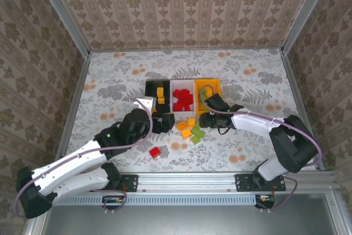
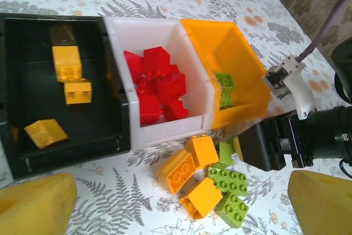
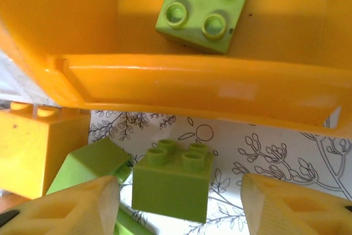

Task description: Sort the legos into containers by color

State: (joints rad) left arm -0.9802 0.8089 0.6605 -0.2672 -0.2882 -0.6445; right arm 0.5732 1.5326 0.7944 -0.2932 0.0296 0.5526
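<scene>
Three containers stand side by side: black holding orange legos, white holding red legos, orange-yellow holding green legos. Loose orange and green legos lie on the table in front of them. My left gripper hovers wide open to the left of this pile, holding nothing. My right gripper is low beside the orange-yellow container's wall. It is open around a small green lego, with a gap on each side.
A single red lego lies on the table nearer the arm bases. An orange lego and another green lego sit just left of my right gripper's fingers. The two grippers flank the pile closely.
</scene>
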